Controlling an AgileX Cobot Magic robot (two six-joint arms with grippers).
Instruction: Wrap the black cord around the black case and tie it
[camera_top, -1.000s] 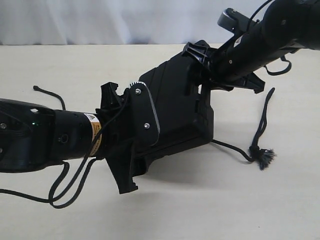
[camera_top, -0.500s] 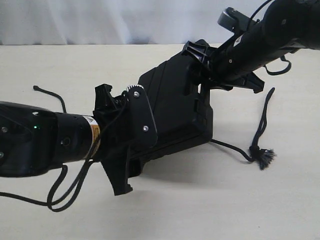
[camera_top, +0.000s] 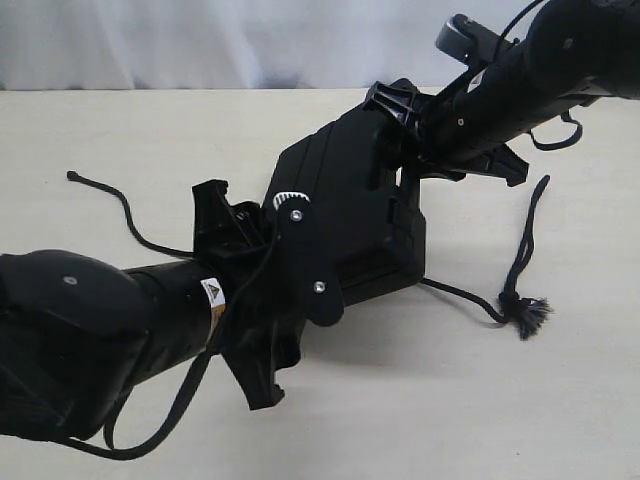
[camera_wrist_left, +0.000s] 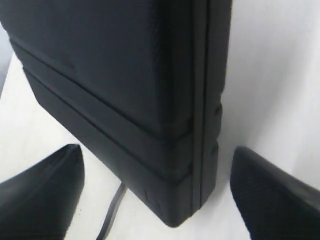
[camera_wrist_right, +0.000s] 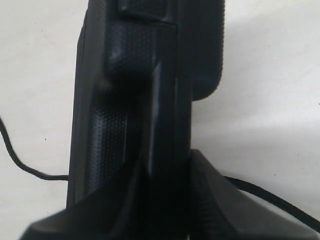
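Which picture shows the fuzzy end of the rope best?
The exterior view: the fuzzy end of the rope lies in plain sight, right of the case. Both wrist views show only thin bits of rope.

Cannot see the lower-left corner of the black case (camera_top: 355, 190), masked by the left arm (camera_top: 90, 340) at centre frame. Cannot trace the black cord (camera_top: 522, 250) beneath the case. Cropped by the upper edge in both wrist views.
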